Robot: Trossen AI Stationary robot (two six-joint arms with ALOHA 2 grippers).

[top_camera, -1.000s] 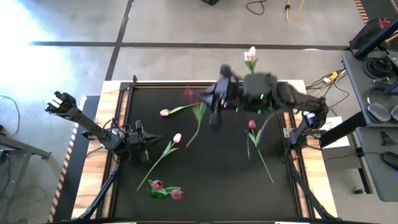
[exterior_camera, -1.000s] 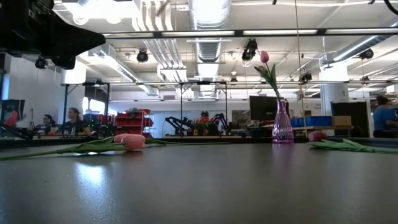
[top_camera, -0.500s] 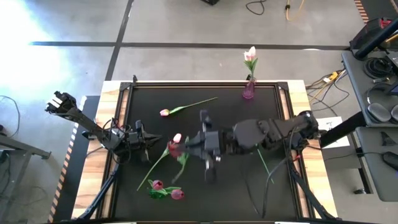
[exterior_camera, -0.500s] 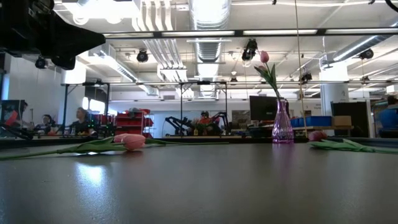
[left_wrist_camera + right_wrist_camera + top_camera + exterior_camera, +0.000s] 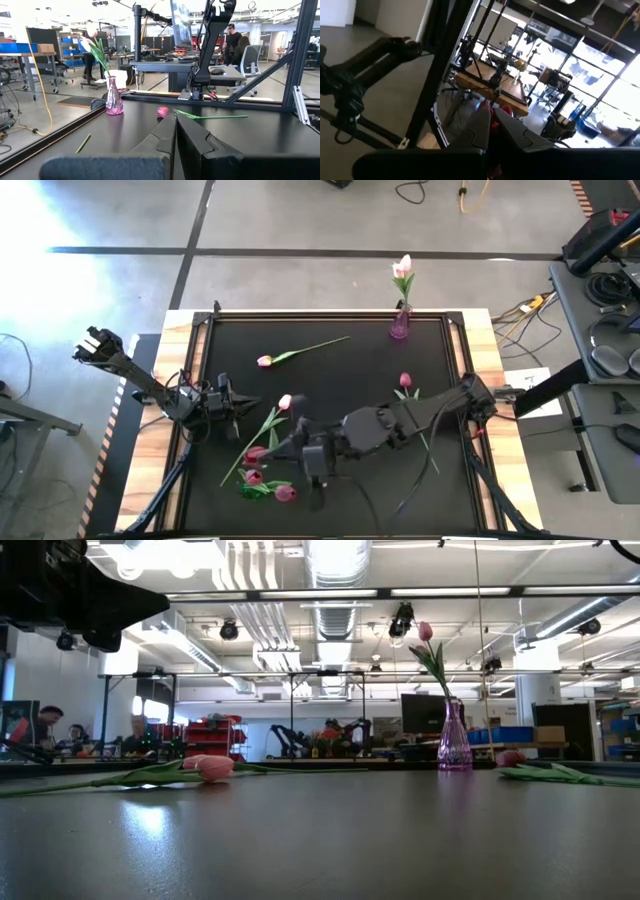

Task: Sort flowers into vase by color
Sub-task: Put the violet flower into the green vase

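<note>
A purple glass vase [image 5: 400,326] stands at the table's far edge with one pale pink tulip [image 5: 403,268] in it; the vase [image 5: 454,740] [image 5: 113,97] also shows in the low and left wrist views. My right gripper [image 5: 270,452] reaches to the near left and is shut on a dark magenta tulip [image 5: 256,453]. Two magenta tulips [image 5: 268,486] lie just near of it. Two pale pink tulips [image 5: 265,361] [image 5: 285,402] and one magenta tulip [image 5: 405,380] lie flat on the mat. My left gripper [image 5: 237,402] waits at the table's left, shut. My right gripper holds the dark magenta tulip just behind its head [image 5: 256,453], which sticks out past the fingers toward the table's left. Its leaves [image 5: 274,438] show beside the gripper. In the right wrist view a bit of magenta [image 5: 493,118] shows between the shut fingers [image 5: 479,125].
The black mat [image 5: 350,380] sits in a metal frame with wooden strips [image 5: 150,470] on both sides. The long green stem [image 5: 425,442] of the magenta tulip runs under my right arm. People and workbenches stand in the room beyond the table.
My right arm has swung from the table's far middle across to the near left, carrying the magenta tulip with it. The tulip's head now sits just beyond the two magenta tulips at the near left. The vase and the other flowers have stayed put.
</note>
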